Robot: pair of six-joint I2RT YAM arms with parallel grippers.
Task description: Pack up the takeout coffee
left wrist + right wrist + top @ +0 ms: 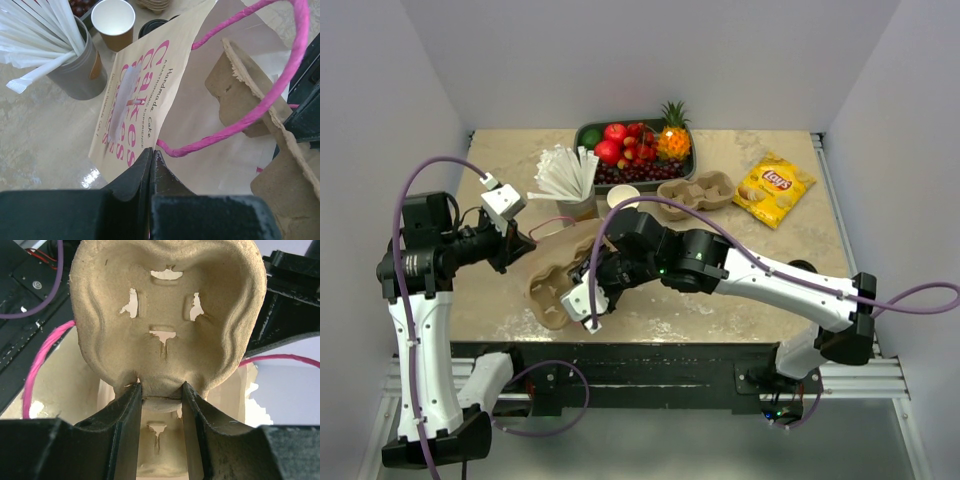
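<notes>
A kraft paper bag (563, 243) with pink print and pink handles stands with its mouth open upward; it also shows in the left wrist view (135, 90). My left gripper (515, 243) is shut on the bag's rim (151, 156). My right gripper (575, 287) is shut on the middle neck of a pulp cup carrier (167, 315), held at the bag's mouth (545, 292); its cups hold nothing. A dark round lid (152, 26) peeks out behind the bag. I cannot tell whether it is the takeout coffee.
A lidless paper cup (623, 196) stands behind the bag. A grey tin of wrapped straws (570, 188) is at back left, beside a fruit tray (635, 145). A second pulp carrier (698, 190) and a yellow chips bag (775, 190) lie at back right.
</notes>
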